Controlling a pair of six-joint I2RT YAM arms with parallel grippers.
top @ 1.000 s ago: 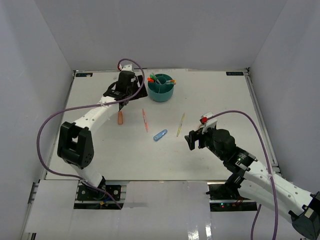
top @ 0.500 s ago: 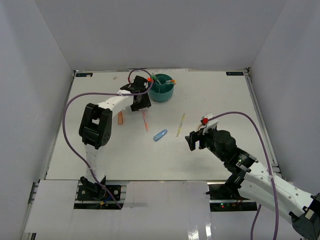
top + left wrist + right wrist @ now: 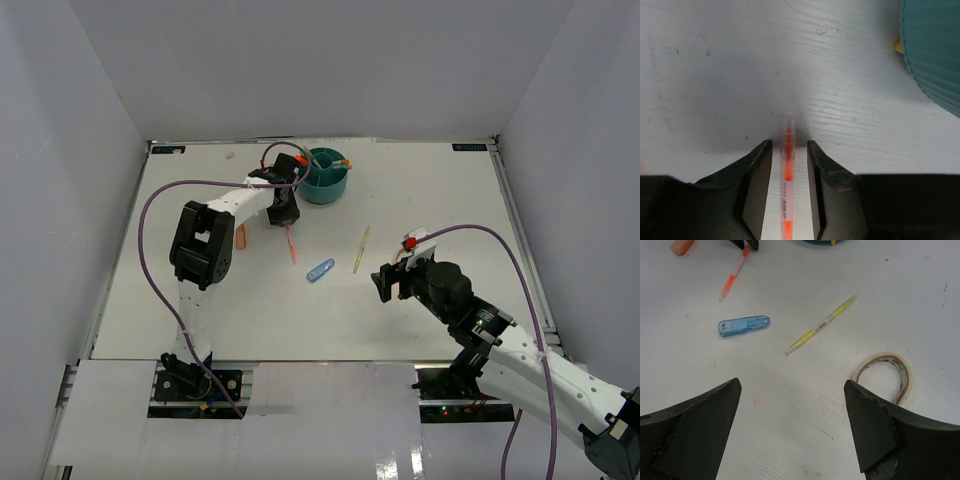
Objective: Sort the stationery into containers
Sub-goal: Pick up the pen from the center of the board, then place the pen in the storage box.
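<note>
Red pen (image 3: 788, 186) inside slightly parted left gripper (image 3: 789, 145)

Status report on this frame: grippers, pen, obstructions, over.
Left gripper open, fingers straddling red pen on table. Right gripper open, empty. Teal organizer just beyond; nothing seen blocking.

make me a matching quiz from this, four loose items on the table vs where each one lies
Things:
1 red pen
2 blue clip
3 yellow pen
4 tape ring

Places:
a between the blue clip and the tape ring
b between the fingers of the open left gripper
c beside a finger of the right gripper
d between the red pen and the yellow pen

Pairs: 1-b, 2-d, 3-a, 4-c
</note>
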